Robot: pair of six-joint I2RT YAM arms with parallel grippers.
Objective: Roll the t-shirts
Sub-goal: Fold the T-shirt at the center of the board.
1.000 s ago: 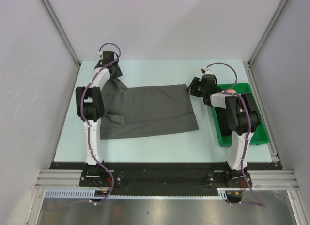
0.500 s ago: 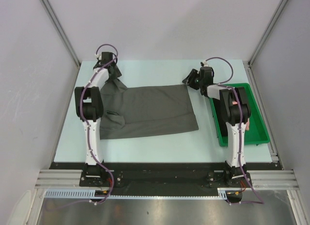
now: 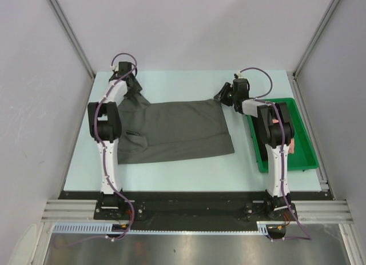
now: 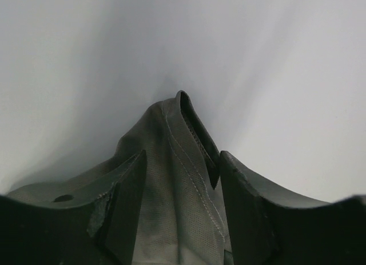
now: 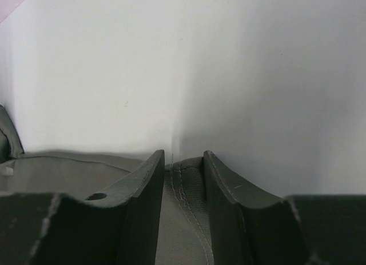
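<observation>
A dark charcoal-grey t-shirt [image 3: 177, 131] lies spread flat across the middle of the table. My left gripper [image 3: 127, 81] is at its far left corner, where the cloth is drawn up towards it. In the left wrist view a stitched fold of the shirt [image 4: 171, 162] fills the gap of that gripper [image 4: 182, 185] and peaks beyond the tips. My right gripper [image 3: 225, 95] is at the far right corner. There its jaws [image 5: 184, 173] stand narrow, with the stitched hem [image 5: 191, 182] between them. A salmon-pink t-shirt [image 3: 292, 146] lies in the tray, mostly hidden by the right arm.
A green plastic tray [image 3: 309, 145] stands at the right edge of the table, under the right arm. Grey enclosure walls with metal posts close in the table on the left, right and back. Pale blue-green table shows behind and in front of the shirt.
The right gripper has moved back and left at the shirt's far right corner, and its jaws have narrowed. The left gripper has shifted slightly to the front and left. The shirt's body has stayed put.
</observation>
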